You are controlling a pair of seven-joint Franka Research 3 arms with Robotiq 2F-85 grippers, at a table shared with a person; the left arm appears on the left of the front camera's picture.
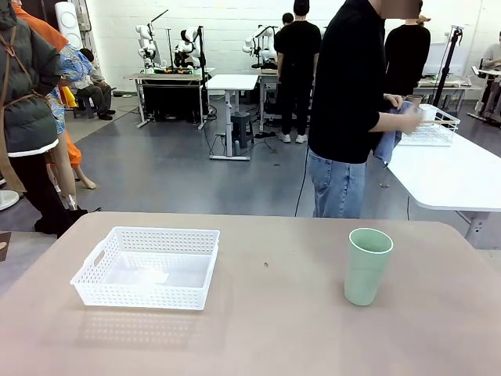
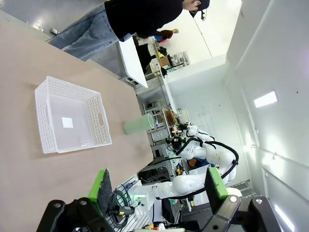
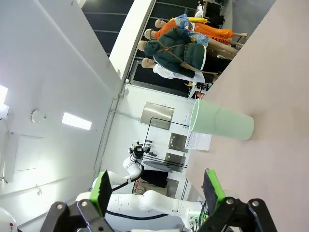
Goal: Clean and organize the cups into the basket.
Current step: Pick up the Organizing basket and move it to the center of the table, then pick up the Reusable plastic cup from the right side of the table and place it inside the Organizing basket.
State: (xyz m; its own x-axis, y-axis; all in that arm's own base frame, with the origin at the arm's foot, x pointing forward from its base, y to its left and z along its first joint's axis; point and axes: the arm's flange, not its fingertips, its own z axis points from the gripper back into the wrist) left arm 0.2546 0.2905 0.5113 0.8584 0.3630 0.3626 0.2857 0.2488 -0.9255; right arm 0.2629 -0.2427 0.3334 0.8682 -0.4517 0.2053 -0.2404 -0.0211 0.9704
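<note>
Upright, matte mint cup [image 1: 368, 268], latticed white basket [image 1: 145, 294]

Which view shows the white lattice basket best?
Front view: the shallow white lattice plastic basket sits whole, close and level, its inside visible. The left wrist view also shows it whole, but rolled sideways and smaller.

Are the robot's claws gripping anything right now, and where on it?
No, nothing is held. The left gripper and the right gripper both stand open and empty. The green cup stands by itself on the table, apart from both.
</note>
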